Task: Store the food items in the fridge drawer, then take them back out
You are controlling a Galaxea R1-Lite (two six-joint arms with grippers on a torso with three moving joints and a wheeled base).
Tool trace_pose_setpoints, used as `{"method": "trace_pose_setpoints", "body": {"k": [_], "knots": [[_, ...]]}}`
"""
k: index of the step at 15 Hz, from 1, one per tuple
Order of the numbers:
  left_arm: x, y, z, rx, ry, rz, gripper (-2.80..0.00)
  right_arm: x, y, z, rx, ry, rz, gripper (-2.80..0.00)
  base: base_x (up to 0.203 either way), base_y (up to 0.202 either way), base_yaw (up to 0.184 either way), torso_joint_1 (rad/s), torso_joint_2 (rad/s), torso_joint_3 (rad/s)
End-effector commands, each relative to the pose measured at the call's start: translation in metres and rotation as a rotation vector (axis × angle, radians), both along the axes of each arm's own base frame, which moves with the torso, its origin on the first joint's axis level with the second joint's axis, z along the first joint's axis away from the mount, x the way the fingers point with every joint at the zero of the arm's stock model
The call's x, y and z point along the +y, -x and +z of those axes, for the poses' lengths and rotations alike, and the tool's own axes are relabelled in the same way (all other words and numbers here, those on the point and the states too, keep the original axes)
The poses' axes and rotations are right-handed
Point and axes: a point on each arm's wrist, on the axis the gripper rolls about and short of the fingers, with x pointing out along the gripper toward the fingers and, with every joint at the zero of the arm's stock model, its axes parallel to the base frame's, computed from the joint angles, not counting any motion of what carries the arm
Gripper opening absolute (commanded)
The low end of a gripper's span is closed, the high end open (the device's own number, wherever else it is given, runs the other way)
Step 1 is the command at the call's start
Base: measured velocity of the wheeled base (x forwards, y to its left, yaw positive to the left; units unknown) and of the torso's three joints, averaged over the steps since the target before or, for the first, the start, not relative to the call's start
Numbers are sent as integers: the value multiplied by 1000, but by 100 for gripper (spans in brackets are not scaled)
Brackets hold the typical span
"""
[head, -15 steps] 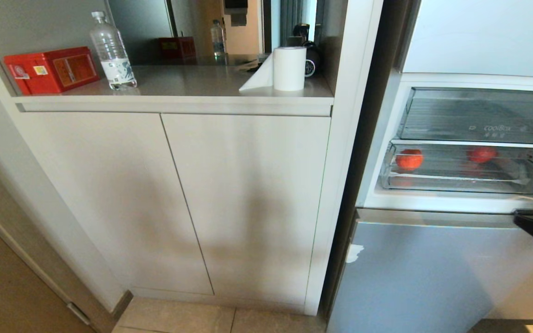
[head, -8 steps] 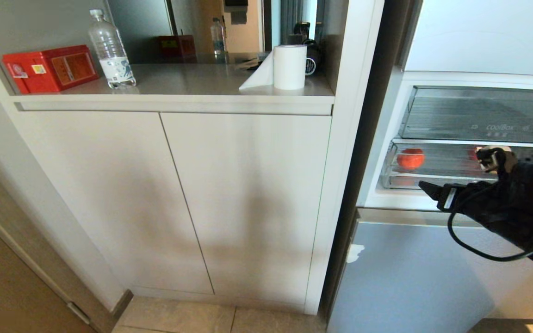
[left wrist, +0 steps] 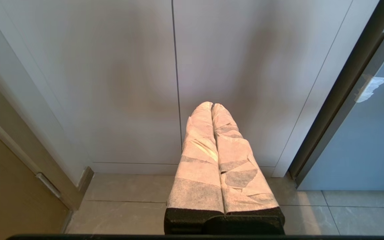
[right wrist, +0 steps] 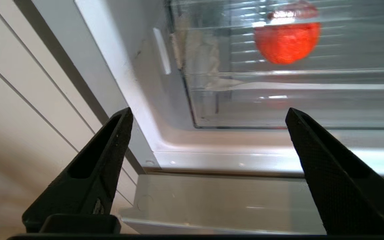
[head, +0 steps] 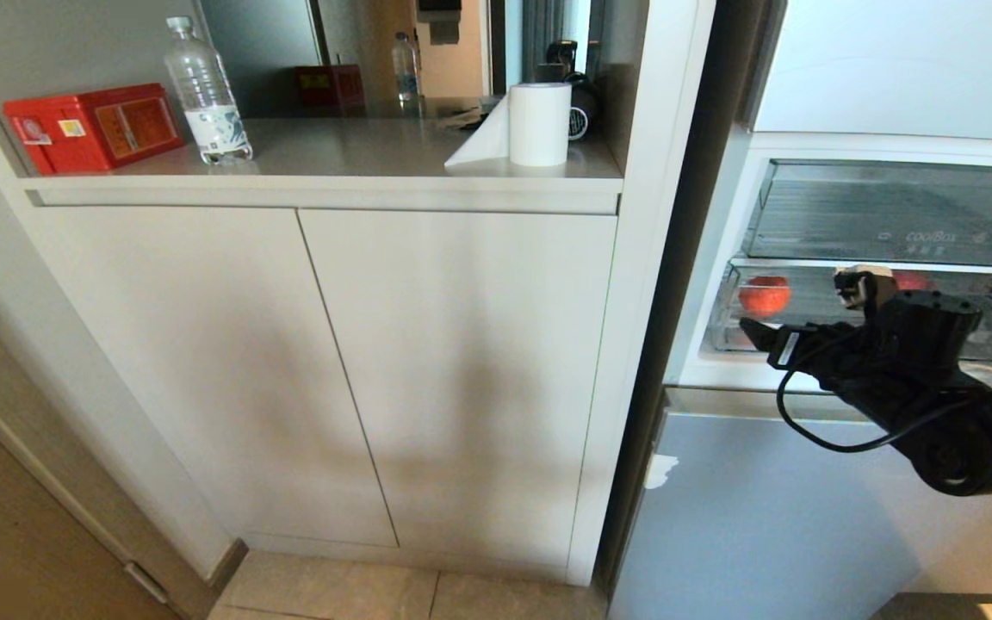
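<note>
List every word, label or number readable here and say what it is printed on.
"coolBox": on the front of the clear bin above the fridge drawer.
Red box on the counter: labels too small to read.
Water bottle: label print unreadable.
Black mug behind the paper towel roll: round emblem unreadable.

Clear glossy ribbed plastic fridge drawer; glossy red fruit; matt textured black tool.

Right gripper raised, jaws spread wide, left gripper closed
</note>
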Motion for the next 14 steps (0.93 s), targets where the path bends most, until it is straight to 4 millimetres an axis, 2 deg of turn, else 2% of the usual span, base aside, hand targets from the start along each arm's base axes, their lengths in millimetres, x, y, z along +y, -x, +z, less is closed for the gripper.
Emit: {"method": "trace_pose_setpoints", "body": {"k": [1,5,14], "knots": [[0,0,0,1,0,0,-280,3,-11,-6,-5,-1,4,0,0,0,0,0,0,0],[0,0,0,1,0,0,-280,11,-42,-7,-62,1,-55,0,0,0,0,0,0,0],[0,0,0,1,0,0,-280,14,-62,-8,-104,-2,-53,0,0,0,0,0,0,0]]}}
